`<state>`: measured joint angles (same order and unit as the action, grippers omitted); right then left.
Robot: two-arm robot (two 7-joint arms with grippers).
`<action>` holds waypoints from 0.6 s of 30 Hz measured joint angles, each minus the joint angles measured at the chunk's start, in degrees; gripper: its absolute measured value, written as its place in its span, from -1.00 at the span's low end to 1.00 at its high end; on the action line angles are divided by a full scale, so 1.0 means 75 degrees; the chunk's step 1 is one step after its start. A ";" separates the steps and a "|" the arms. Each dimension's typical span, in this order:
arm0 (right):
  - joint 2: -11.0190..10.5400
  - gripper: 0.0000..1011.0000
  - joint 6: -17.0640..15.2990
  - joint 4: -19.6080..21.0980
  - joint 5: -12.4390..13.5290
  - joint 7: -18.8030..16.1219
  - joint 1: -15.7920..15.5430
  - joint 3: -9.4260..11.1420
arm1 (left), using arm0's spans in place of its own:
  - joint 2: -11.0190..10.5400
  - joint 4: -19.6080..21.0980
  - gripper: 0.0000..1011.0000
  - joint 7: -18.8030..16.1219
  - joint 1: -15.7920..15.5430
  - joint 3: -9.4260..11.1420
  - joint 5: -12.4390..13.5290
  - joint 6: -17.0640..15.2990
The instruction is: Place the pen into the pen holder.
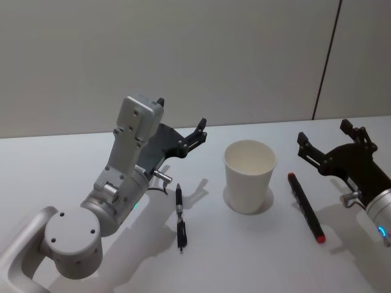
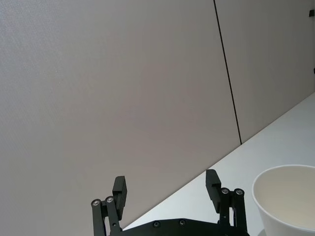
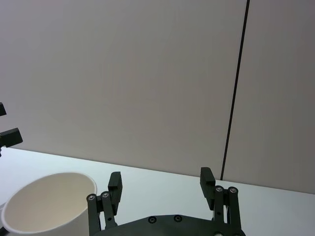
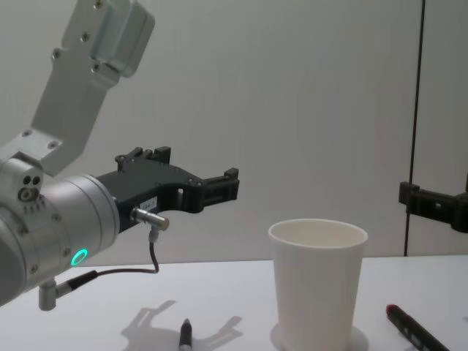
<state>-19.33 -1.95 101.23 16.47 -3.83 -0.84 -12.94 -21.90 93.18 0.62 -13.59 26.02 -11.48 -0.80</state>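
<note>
Seen from the robot's head, a white counter (image 1: 67,159) holds two pens and a cup. The left gripper (image 1: 181,116) hangs above it, jaws spread wide and empty, aimed toward the back wall. A black pen (image 1: 179,217) lies flat on the counter, below these jaws and nearer the robot.

The pen holder (image 1: 249,177), a white paper cup, stands upright and empty. It sits lower than both sets of jaws, between them, and touches neither.

The right gripper (image 1: 324,132) is raised too, jaws spread and empty. Below them, on the cup's side, lies a red-tipped pen (image 1: 305,207), just beside the cup.

Neither pen has been grasped, and it is unclear which one is meant. The high, open pose probably keeps both arms clear of the cup's rim. Either gripper would need to tip downward to reach its pen.
</note>
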 joint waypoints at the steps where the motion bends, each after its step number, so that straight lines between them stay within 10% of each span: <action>1: 0.0000 0.98 0.0000 0.0000 0.0000 0.0000 0.0000 0.0000 | 0.0000 0.0000 0.98 0.0000 0.0000 0.0000 0.0000 0.0000; 18: 0.0000 0.98 0.0000 0.0000 0.0000 0.0000 0.0000 0.0000 | 0.0000 0.0000 0.98 0.0000 0.0000 0.0000 0.0000 0.0000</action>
<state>-19.33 -1.95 101.23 16.46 -3.83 -0.84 -12.94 -21.89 93.18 0.62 -13.58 26.02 -11.48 -0.80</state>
